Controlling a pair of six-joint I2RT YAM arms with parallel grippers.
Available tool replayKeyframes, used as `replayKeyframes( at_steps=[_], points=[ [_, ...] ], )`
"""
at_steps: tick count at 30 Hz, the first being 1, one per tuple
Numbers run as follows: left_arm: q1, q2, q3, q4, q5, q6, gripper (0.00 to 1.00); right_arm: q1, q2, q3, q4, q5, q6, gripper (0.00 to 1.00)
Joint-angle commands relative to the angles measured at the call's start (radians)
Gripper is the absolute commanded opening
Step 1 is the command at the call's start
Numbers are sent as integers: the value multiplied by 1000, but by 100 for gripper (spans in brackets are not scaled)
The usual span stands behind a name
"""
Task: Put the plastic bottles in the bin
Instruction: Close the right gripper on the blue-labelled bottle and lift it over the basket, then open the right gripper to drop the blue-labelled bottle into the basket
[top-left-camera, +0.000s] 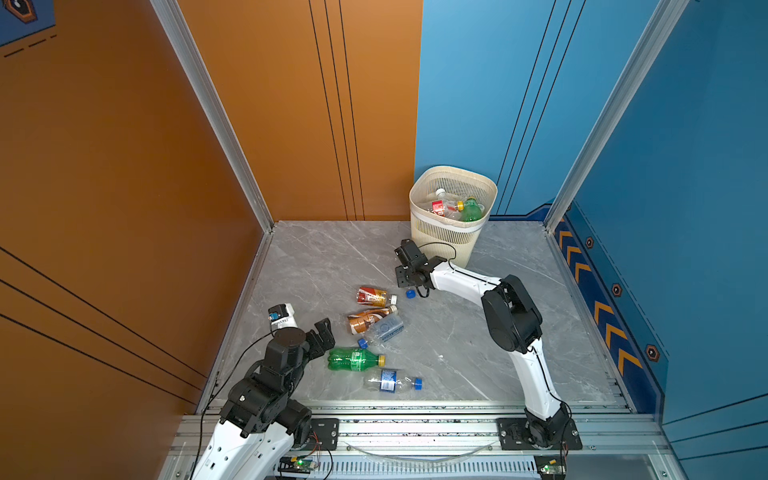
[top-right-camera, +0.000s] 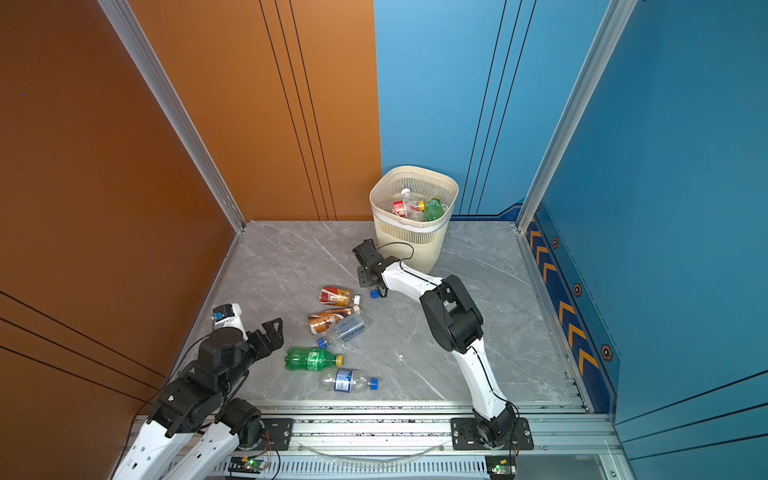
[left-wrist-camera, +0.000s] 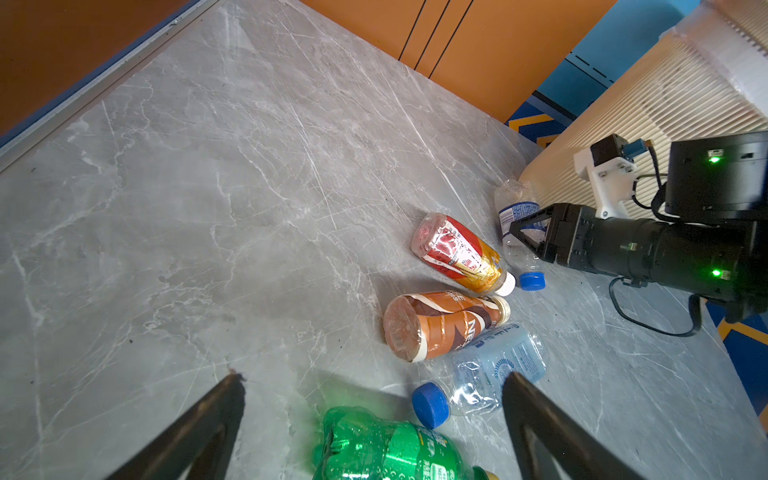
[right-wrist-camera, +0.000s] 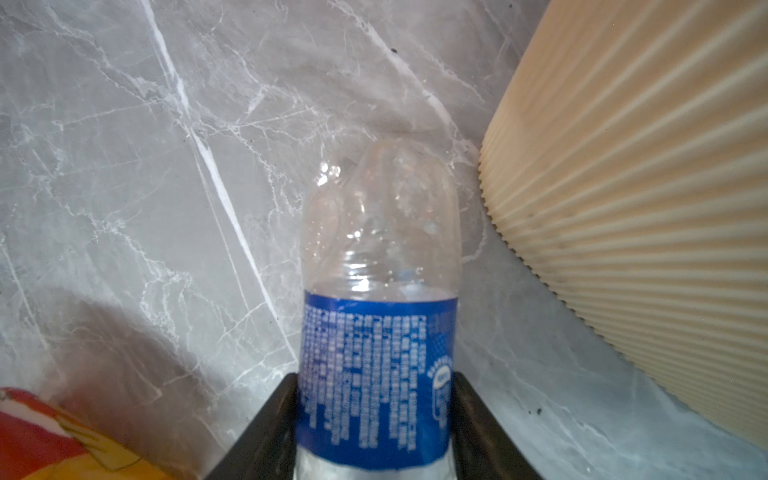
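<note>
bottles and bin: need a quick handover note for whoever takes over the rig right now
Right gripper: shut on a clear blue-label bottle, low beside the bin.
Left gripper: open, empty, next to the green bottle.
Done: several bottles already in the bin.
Left: bin the held one, then the five loose bottles lying on the table, green one included.

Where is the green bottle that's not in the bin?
In both top views the green bottle lies front-left on the table, beside the left gripper, between two clear bottles.
</note>
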Motion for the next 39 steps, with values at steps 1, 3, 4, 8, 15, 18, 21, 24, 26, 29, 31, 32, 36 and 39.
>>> replayKeyframes(
  at_steps=[1, 3, 4, 8, 15, 18, 21, 24, 26, 29, 31, 32, 36, 39],
  points=[
    [13, -1, -16, -20, 25, -6, 98, 21, -106, -32, -3, 3, -15, 51],
    [17, 1, -16, -18, 26, -8, 98, 23, -148, -67, 8, 2, -12, 50],
    [21, 1, -17, -19, 28, -9, 98, 23, -197, -86, 18, 4, -8, 50],
    [29, 1, -25, -10, 34, -18, 98, 76, -327, -180, 37, 11, -4, 49],
    [46, 11, -33, 7, 55, -32, 98, 153, -625, -388, 46, 43, 33, 49],
    [52, 14, -35, 11, 60, -38, 98, 178, -753, -421, 30, 81, 26, 49],
    [60, 19, -36, 23, 72, -43, 98, 181, -838, -374, -8, 118, -17, 50],
    [64, 23, -37, 25, 83, -53, 98, 157, -884, -311, -23, 124, -54, 52],
    [66, 21, -39, 25, 90, -63, 98, 127, -888, -256, -28, 109, -73, 52],
    [70, 12, -43, 24, 101, -75, 98, 71, -858, -165, -25, 104, -113, 52],
    [70, 5, -44, 22, 107, -81, 98, 20, -819, -98, -24, 87, -124, 52],
    [70, 3, -45, 20, 110, -85, 98, -15, -799, -70, -22, 78, -125, 52],
    [72, -7, -45, 9, 116, -93, 98, -109, -708, 46, -14, 41, -122, 52],
    [74, -9, -45, 3, 117, -96, 98, -164, -642, 121, 0, 19, -124, 52]
  ],
)
